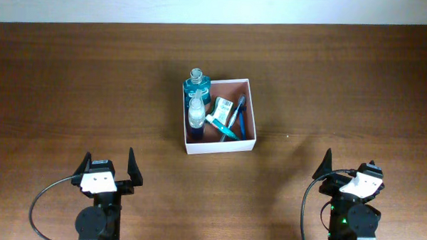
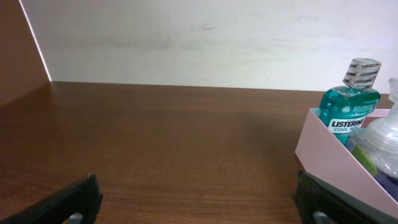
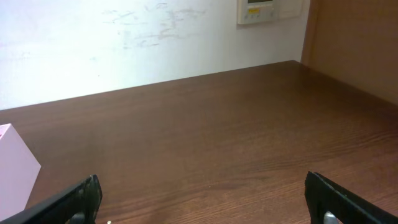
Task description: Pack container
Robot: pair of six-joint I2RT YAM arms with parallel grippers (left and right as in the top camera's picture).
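At the near edge of the worktop (image 1: pixel 72 94), the left jaws are held fully spread, and nothing is gripped between the dark fingers (image 1: pixel 133 163). The right jaws are likewise spread wide and empty, their fingers (image 1: pixel 326 163) pointing away from the robot. Both sets are positioned well apart from the container (image 1: pixel 220 146), which is set near the middle of the worktop, between the two arms and farther from the robot.

The container is a square, shallow box. Thin white walls are seen from above, and a reddish-brown floor is visible between the contents. From the left wrist view, its side wall (image 2: pixel 323 146) appears pale pink.

A teal bottle (image 1: pixel 196 82), labelled Listerine, is stood upright in the far left corner. A clear bottle (image 1: pixel 196 114) is placed just beside it on the near side. A white and teal tube (image 1: pixel 223 110) and a slim blue item (image 1: pixel 238 115), whose kind cannot be told, are laid in the right half.
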